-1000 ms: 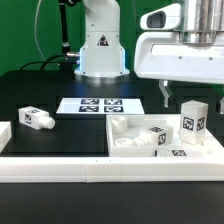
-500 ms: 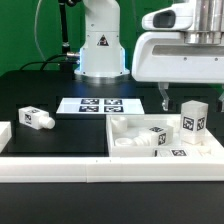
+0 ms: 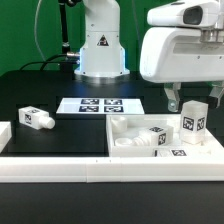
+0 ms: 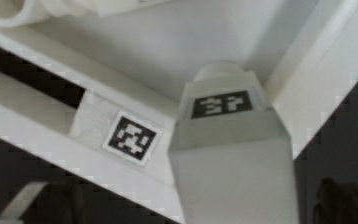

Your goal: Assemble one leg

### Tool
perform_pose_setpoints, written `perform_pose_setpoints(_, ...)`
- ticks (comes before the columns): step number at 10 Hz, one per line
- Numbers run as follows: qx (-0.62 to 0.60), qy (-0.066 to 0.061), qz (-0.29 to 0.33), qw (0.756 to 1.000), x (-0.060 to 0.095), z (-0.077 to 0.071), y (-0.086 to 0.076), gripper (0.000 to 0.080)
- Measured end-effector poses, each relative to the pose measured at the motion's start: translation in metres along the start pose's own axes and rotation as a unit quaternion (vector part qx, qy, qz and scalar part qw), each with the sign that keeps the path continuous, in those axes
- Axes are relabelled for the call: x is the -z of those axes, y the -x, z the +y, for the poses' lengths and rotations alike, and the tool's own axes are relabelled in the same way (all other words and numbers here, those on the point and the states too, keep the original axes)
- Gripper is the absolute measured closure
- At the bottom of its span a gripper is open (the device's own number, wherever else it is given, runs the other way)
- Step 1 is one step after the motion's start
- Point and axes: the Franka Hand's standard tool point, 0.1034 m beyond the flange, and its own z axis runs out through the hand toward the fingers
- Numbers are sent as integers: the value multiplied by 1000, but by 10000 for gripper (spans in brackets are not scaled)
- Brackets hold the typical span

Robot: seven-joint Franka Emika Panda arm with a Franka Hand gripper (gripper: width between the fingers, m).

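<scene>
We see a white leg (image 4: 229, 150) between the jaws, its tag (image 4: 220, 104) black-and-white checked; beside it a white tray (image 3: 110, 165), on a black table (image 3: 50, 85).

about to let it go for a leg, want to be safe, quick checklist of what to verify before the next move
1. End effector free of any part: ok, nothing is gripped between its fingers.
2. End effector open or shut: open, both fingers show apart in the exterior view.
3. Upright leg standing untouched: ok, it stands in the large white part with a gap to the end effector.
4. End effector lined up over that leg: ok, the wrist view has it roughly centred below.
5. Spare leg out of the path: ok, it lies on the table, far toward the exterior view's left.
</scene>
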Motion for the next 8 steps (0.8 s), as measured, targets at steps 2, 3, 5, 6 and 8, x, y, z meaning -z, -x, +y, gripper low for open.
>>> perform_pose_setpoints(2,-1,0,0,1000,-1,0,0,438)
perform_pose_setpoints(3,-7,0,0,1000,0,0,0,438)
perform_pose_setpoints(5,-15,0,0,1000,0,0,0,514)
perform_pose_setpoints(6,-34,-1,0,999,0,0,0,514)
perform_pose_setpoints(8,-123,-1,1,992,-1,-1,0,514)
